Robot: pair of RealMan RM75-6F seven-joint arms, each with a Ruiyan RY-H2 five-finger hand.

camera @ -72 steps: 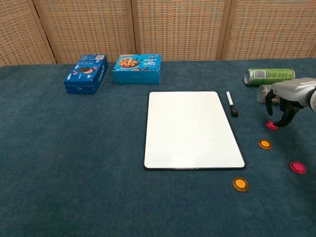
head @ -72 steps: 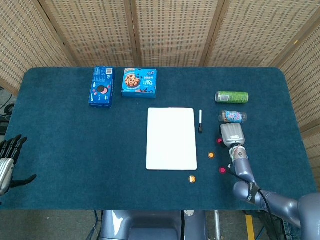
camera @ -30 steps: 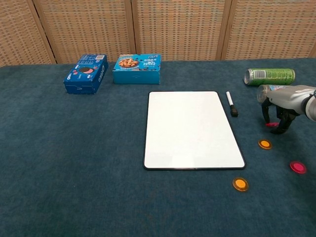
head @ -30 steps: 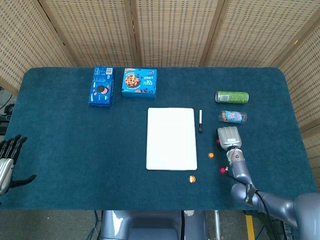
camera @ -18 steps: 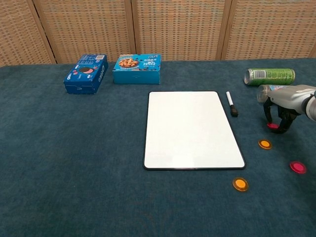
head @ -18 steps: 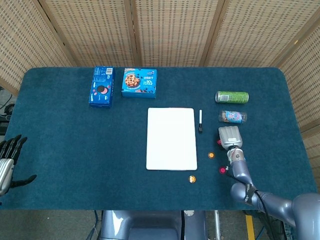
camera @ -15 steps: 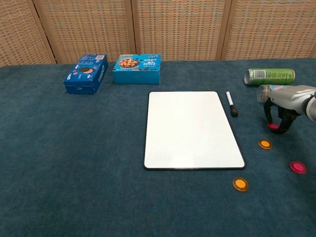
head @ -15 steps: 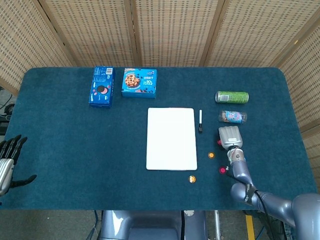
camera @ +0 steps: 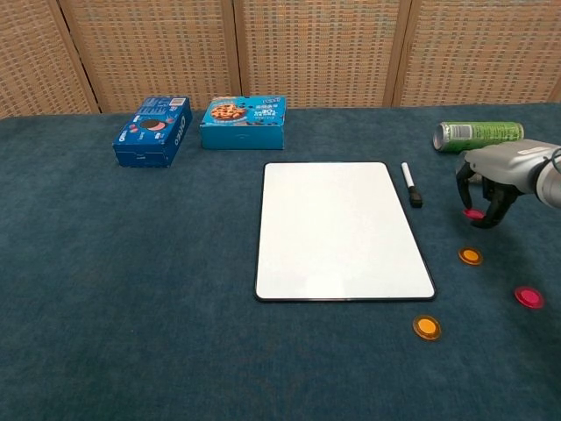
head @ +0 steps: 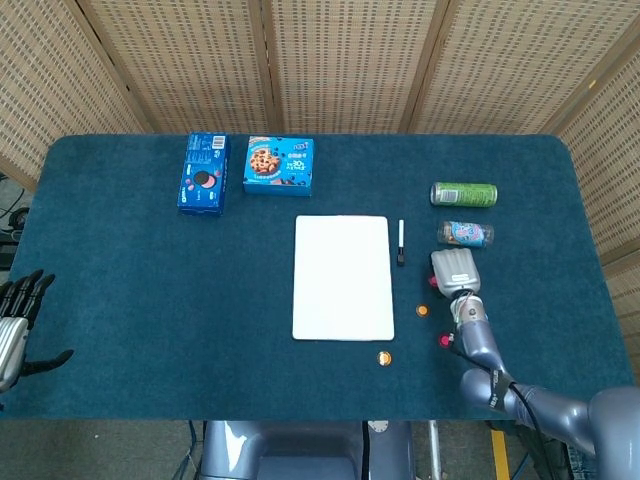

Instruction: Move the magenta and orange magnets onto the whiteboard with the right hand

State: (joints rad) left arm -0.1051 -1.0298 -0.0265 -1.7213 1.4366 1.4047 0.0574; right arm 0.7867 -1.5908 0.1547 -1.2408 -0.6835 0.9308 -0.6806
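- Right hand [camera: 491, 189]: sits above the table right of the whiteboard, fingers curled downward and pinching a magenta magnet [camera: 473, 213] between the fingertips. In the chest view the magnet looks lifted just off the cloth. In the head view the hand [head: 452, 271] covers most of it; only a red sliver shows at its left edge.
- Left hand [head: 14, 318]: seen only at the lower left edge of the head view, over the table's left edge, dark fingers spread, holding nothing.
- Nearest row on the blue table [camera: 131, 289]: an orange magnet [camera: 427, 326] lies just below the whiteboard's lower right corner; a second magenta magnet [camera: 529, 296] lies further right, well apart from the board.
- Next: a smaller orange magnet [camera: 471, 256] lies between the board's right edge and the second magenta magnet, just below the right hand, not touching it.
- Whiteboard [camera: 341, 230]: flat, centre of the table, surface bare, none of the magnets on it.
- Black marker [camera: 411, 184]: lies beside the board's upper right edge, between board and right hand.
- Behind the right hand: a small bottle [head: 465, 233] on its side, largely hidden by the hand in the chest view; beyond it a green can [camera: 478, 135], also on its side.
- Far left of the table: a dark blue cookie box [camera: 154, 131] and a lighter blue cookie box [camera: 244, 122], side by side, just apart.
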